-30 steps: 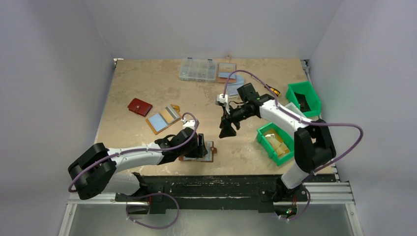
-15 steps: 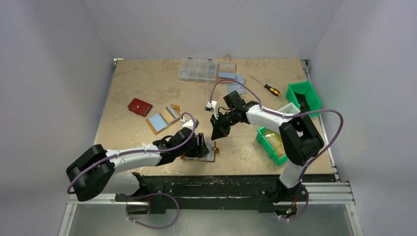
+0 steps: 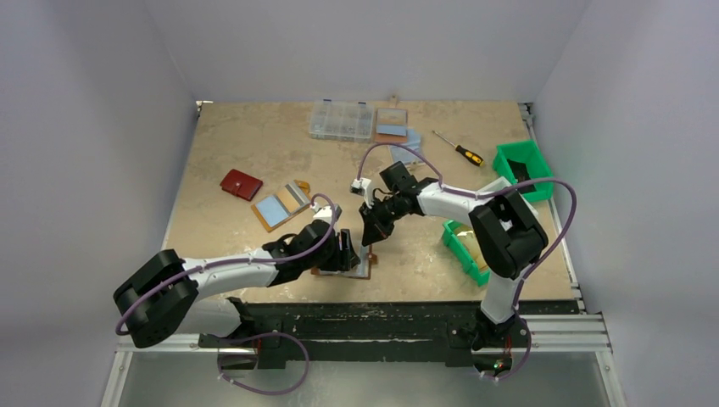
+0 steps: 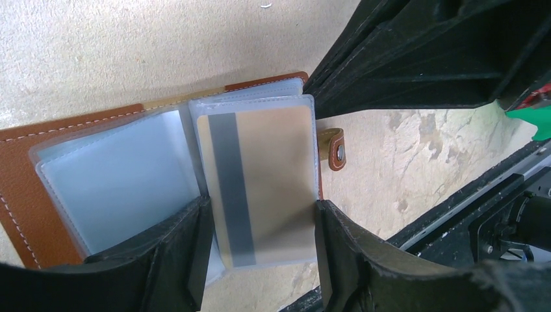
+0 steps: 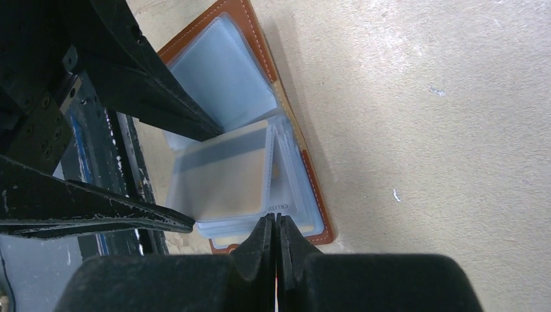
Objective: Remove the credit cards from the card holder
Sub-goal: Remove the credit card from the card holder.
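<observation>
Card holder [image 4: 19, 195] open on the worktop [image 3: 254, 144], near its front edge.
Left fingers [image 4: 175, 260] are spread, flanking a clear sleeve [image 4: 253, 107] with a gold, grey-striped credit card [image 4: 266, 175] inside; the snap tab [image 4: 334, 148] lies just right of it; right fingers [image 5: 260, 244] are pressed together at the sleeves' edge, whether pinching anything I cannot tell.
</observation>
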You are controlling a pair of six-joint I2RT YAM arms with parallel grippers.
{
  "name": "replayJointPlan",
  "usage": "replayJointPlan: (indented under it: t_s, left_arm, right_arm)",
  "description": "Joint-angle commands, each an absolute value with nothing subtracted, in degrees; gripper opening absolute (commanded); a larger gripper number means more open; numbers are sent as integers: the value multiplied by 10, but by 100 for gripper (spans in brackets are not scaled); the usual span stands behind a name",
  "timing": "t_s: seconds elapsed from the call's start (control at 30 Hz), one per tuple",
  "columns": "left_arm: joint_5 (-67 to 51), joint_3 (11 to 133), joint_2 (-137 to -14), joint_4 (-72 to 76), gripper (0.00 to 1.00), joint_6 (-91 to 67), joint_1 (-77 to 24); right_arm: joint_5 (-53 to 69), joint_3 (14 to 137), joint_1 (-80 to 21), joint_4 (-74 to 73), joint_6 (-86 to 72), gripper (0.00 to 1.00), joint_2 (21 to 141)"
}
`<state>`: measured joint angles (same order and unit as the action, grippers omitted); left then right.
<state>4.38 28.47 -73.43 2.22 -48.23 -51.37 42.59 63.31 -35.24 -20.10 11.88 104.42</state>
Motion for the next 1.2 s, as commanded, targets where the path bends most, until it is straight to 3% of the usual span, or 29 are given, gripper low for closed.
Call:
replayJointPlan:
  t_s: [0.0,0.13,0.37,0.67,0.73,0.87,0.97,1.17]
  left_arm:
    - [38,279,-712,61,35,-477,-509]
    - [35,273,-708,67,39,-482,-509]
    - [29,265,-703,81,73,-492,-508]
    - [37,272,-724,73,77,-497,-507]
    - [46,278,-729,62,75,-499,-507]
    - [63,289,-733,39,53,-502,-507]
    - [75,297,-731,15,44,-504,-508]
    - [91,296,-724,1,32,-513,-503]
  right_arm:
    - [441,633,-355,-184,101,1,1050]
    - [466,628,-356,-169,77,1,1059]
    - [531,615,-357,-116,7,2,1071]
    - [565,610,-358,-84,-53,5,1087]
    - [567,612,-361,-84,-55,5,1091]
    - [583,616,-367,-81,-58,6,1098]
    - [592,620,-367,-83,-55,9,1100]
    - [585,638,-367,-120,-17,11,1100]
